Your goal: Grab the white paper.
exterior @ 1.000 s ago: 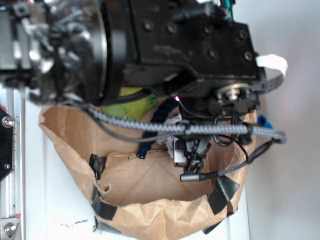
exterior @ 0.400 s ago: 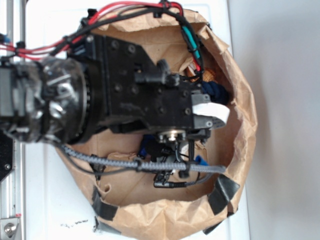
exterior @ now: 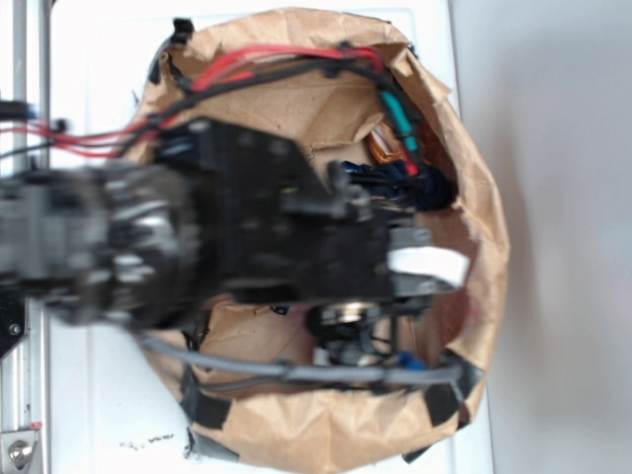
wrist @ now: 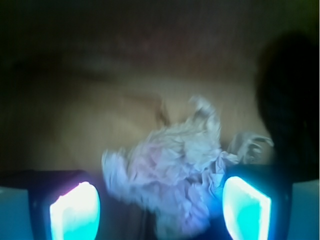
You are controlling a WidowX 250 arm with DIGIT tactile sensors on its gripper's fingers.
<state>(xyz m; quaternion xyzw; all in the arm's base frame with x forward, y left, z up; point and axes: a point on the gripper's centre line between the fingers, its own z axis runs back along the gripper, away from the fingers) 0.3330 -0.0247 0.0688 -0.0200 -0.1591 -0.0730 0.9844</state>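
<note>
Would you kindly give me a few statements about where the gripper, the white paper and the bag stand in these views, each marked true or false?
1. The white paper lies between the two fingers of the gripper in the wrist view. True.
2. The gripper's fingers are closed flat against each other. False: they stand apart, one on each side of the paper.
3. The arm reaches over the open brown paper bag in the exterior view. True.
4. The white paper lies on the bare table outside the bag. False: a brown paper surface lies behind it in the wrist view.
5. Red cables run across the bag's upper part. True.
</note>
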